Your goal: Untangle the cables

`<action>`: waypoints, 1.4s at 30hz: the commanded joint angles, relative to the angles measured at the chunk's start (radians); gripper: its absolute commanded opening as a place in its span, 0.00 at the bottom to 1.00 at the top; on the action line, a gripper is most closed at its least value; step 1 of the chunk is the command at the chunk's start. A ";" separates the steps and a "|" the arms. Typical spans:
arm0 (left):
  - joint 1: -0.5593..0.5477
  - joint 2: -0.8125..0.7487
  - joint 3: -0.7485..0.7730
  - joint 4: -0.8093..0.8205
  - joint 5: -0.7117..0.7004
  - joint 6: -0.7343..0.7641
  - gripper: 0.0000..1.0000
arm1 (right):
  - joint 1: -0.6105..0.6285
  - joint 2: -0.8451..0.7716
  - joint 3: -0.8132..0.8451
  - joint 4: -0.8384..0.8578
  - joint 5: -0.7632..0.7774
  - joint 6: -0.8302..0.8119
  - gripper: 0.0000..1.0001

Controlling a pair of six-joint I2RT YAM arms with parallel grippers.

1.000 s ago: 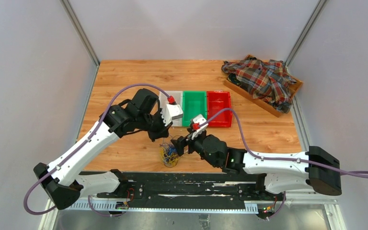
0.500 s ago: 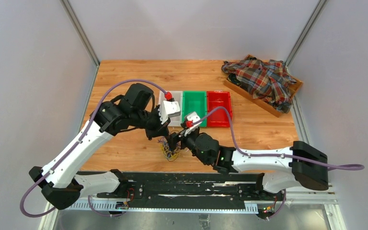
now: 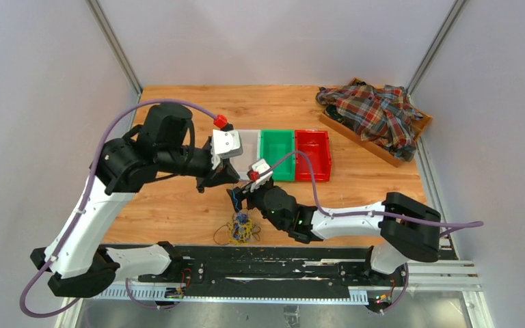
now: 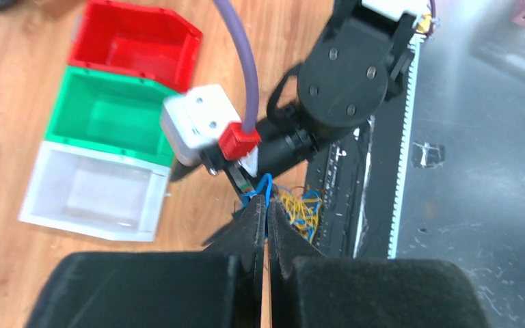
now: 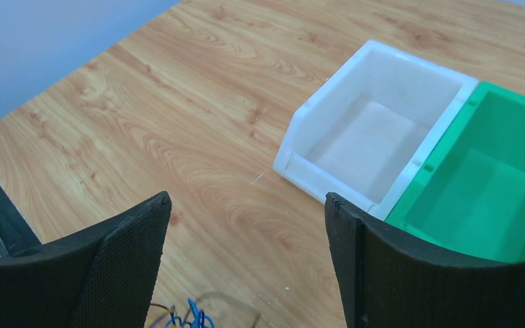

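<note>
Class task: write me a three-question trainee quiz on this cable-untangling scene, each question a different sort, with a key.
1. True or false: the right gripper is shut on a cable.
2. What colour is the wire pinched between the fingers of the left gripper? A blue, B red, C white.
3. Fill in: the middle bin of the three is ___.
Key: 1 false, its fingers stand open and empty; 2 A; 3 green.

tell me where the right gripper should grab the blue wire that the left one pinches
Likely the blue wire on its short lifted stretch between the shut left gripper and the clump of cables. There it stands free of the yellow loops. Bring the open right gripper in sideways from its own side, jaws straddling the strand.
</note>
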 commanded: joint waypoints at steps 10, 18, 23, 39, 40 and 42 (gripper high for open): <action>-0.007 0.129 0.471 -0.014 -0.296 0.133 0.00 | -0.007 0.121 -0.125 0.047 0.043 0.081 0.79; -0.007 0.189 0.605 -0.015 -0.387 0.170 0.01 | -0.011 0.049 -0.201 0.044 0.113 0.063 0.80; -0.007 0.161 0.523 -0.013 -0.347 0.149 0.00 | -0.015 -0.136 -0.165 -0.007 0.085 -0.053 0.85; -0.007 0.178 0.523 -0.013 -0.291 0.119 0.00 | -0.029 -0.108 0.174 -0.072 -0.191 -0.223 0.80; -0.007 0.179 0.530 -0.014 -0.289 0.117 0.00 | -0.032 -0.093 0.175 -0.063 -0.196 -0.209 0.77; -0.007 0.178 0.549 -0.013 -0.285 0.115 0.00 | -0.038 -0.067 0.167 -0.049 -0.203 -0.178 0.72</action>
